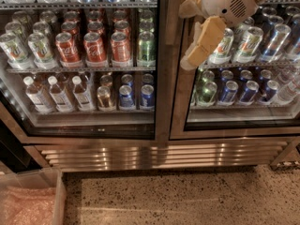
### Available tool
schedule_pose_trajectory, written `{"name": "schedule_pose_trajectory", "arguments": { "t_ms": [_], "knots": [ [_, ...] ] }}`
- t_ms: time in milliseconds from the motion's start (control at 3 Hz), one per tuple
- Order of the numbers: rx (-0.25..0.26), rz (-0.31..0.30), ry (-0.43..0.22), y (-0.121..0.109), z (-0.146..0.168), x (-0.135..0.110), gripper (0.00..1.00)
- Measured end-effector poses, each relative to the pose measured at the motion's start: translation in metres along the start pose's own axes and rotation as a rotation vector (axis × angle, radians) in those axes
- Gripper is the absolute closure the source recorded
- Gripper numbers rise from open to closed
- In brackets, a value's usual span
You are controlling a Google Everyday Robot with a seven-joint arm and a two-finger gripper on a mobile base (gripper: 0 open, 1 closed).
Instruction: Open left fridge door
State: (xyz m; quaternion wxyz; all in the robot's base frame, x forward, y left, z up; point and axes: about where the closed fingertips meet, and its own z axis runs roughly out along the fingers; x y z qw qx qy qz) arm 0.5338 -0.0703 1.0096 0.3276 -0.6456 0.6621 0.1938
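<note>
Where the steel stiles of the two doors meet, the gripper [186, 37] hangs at upper right, its tan fingers [202, 43] spread apart and holding nothing. The lower finger overlaps the left edge of the right door [234, 125]. The left fridge door [161, 97] fills the left half, shut flush. Below the grille [154, 154] lies speckled floor [178, 200]; a clear bin [58, 191] occupies the lower-left corner.

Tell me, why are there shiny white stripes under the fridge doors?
Camera view: those are light reflections on the steel grille below the fridge doors; the floor shows a pale one too. The gripper hangs top right, before the right door, brightly lit.
</note>
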Motion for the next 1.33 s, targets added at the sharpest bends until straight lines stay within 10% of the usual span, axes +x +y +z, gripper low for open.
{"name": "schedule_pose_trajectory", "arguments": {
  "t_ms": [333, 1000, 1333],
  "knots": [
    [0.011, 0.007, 0.025, 0.041, -0.023, 0.007, 0.0],
    [0.227, 0.027, 0.112, 0.133, -0.117, 0.012, 0.0],
    [0.227, 0.027, 0.112, 0.133, -0.117, 0.012, 0.0]
  ]
}}
